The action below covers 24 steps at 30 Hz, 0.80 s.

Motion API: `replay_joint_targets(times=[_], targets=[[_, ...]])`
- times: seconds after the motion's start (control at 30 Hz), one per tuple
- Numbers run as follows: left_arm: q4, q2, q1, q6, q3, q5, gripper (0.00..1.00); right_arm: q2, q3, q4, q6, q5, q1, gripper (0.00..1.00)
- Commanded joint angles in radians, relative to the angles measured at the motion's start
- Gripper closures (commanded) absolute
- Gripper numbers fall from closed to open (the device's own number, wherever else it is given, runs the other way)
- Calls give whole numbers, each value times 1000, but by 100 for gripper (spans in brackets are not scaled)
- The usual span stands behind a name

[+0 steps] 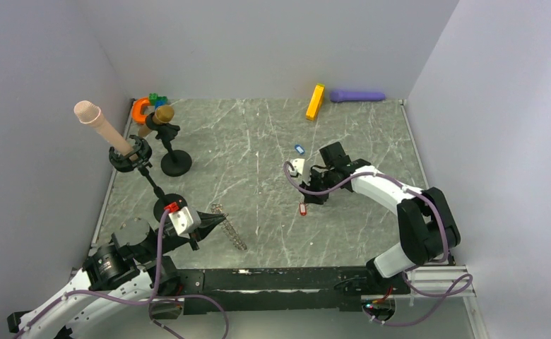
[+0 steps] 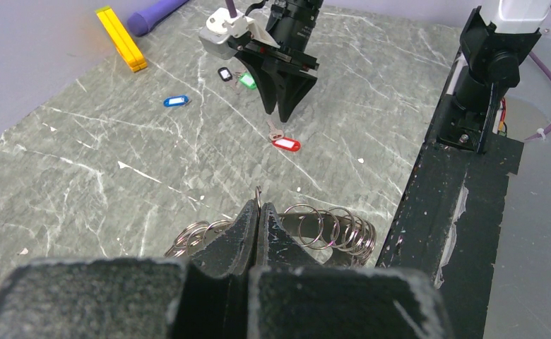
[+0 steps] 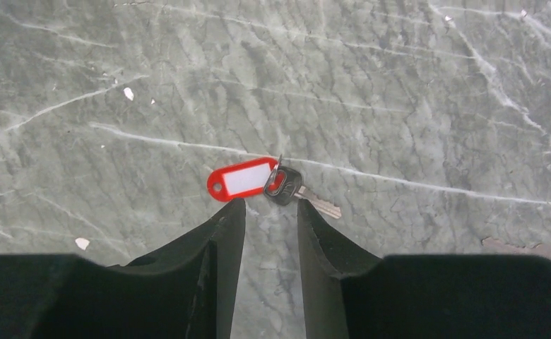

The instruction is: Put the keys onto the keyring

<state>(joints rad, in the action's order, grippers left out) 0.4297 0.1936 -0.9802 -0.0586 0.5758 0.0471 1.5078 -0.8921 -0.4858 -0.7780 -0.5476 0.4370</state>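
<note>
The keyring [image 1: 232, 229] is a chain of silver rings held above the grey table near the front left. My left gripper [image 1: 222, 221] is shut on one of its rings; in the left wrist view the ring [image 2: 258, 194] pokes up between the closed jaws and more rings [image 2: 333, 226] spread on both sides. The red key [image 3: 241, 179], with a black-headed metal key attached, lies flat just ahead of my open, empty right gripper [image 3: 268, 210]; the red key also shows in the top view [image 1: 302, 209]. The blue key [image 1: 299, 149] lies farther back. The left wrist view shows the blue key [image 2: 176, 101], black key [image 2: 224, 73] and green key [image 2: 247, 80].
A yellow block [image 1: 316, 102] and a purple cylinder [image 1: 357, 95] lie at the back wall. Black stands with round bases [image 1: 176, 164] hold a beige cylinder [image 1: 99, 121] and other parts at the left. A black rail [image 1: 280, 279] runs along the near edge.
</note>
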Motion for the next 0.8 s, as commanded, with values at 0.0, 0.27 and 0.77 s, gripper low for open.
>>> replay_joint_targets(times=[0.0,0.27,0.77], targets=[[-73,-3,3,11,7,-4,100,9,13,126,-9,-42,-1,62],[-73,-5,2,11,3,-6,100,29,44,152,-8,-20,14,61],[-71,-11,3,15,2,-7,100,76,73,208,3,11,22,60]])
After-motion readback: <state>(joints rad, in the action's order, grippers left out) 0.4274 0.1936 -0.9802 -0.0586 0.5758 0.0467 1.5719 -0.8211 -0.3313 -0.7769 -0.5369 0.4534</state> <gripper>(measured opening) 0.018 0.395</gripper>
